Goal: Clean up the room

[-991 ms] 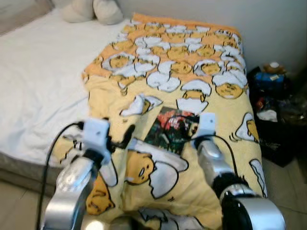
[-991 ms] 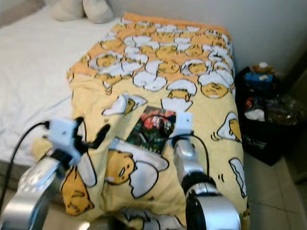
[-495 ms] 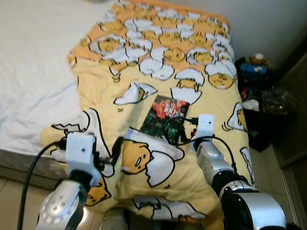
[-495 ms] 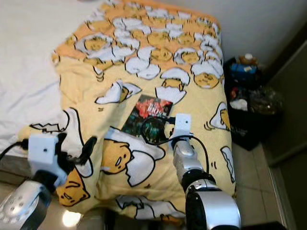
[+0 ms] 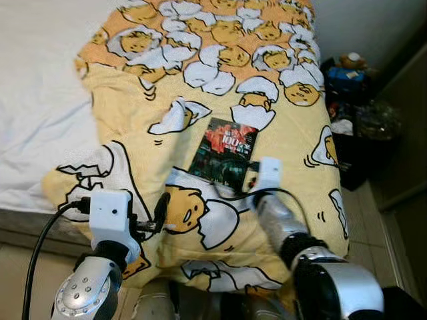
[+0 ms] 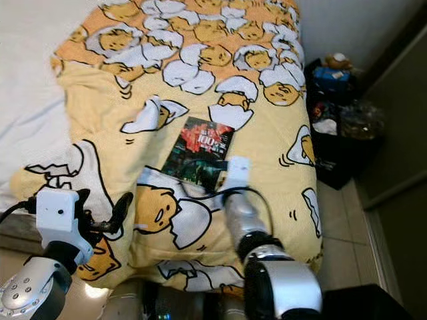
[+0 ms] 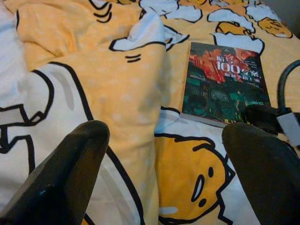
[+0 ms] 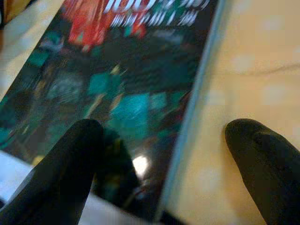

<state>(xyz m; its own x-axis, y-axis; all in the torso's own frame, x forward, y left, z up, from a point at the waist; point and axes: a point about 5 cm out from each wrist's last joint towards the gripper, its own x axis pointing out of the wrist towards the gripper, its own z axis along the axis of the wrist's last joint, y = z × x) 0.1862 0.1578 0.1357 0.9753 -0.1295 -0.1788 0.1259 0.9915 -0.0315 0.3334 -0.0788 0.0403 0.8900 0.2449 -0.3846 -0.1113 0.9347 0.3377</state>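
Yellow egg-print blanket (image 5: 200,113) now carries the right gripper (image 8: 164,154), advanced and spread astride the book's (image 5: 223,150) right edge, ungrasped.

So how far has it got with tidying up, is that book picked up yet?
Not yet. The book lies flat on the yellow egg-print blanket. In hand: the right gripper is open right over the book's right edge, one finger over the cover, the other over the blanket. The left gripper hovers open nearby. Gripping, lifting and putting the book away remain.
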